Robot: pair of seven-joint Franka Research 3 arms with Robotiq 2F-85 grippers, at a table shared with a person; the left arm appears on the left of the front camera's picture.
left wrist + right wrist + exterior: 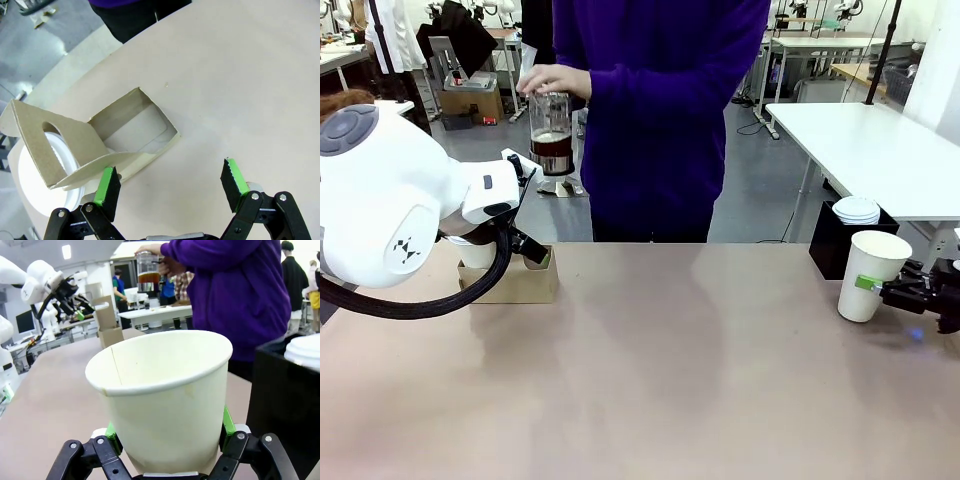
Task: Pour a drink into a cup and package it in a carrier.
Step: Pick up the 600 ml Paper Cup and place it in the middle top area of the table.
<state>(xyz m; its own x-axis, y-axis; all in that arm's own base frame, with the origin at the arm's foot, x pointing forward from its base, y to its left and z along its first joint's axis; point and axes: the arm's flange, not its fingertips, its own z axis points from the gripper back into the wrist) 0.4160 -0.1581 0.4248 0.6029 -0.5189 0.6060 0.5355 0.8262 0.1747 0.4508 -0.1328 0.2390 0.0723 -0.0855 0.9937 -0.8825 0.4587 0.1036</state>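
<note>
Your right gripper clamps the cup; your left gripper gapes over the carrier. Front view: a hand holds the pot

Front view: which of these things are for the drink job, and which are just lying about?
For the job: white cup, glass pot of dark drink in the person's hand, brown carrier, black box, white lids at its top.
Just lying about: none of these.
</note>
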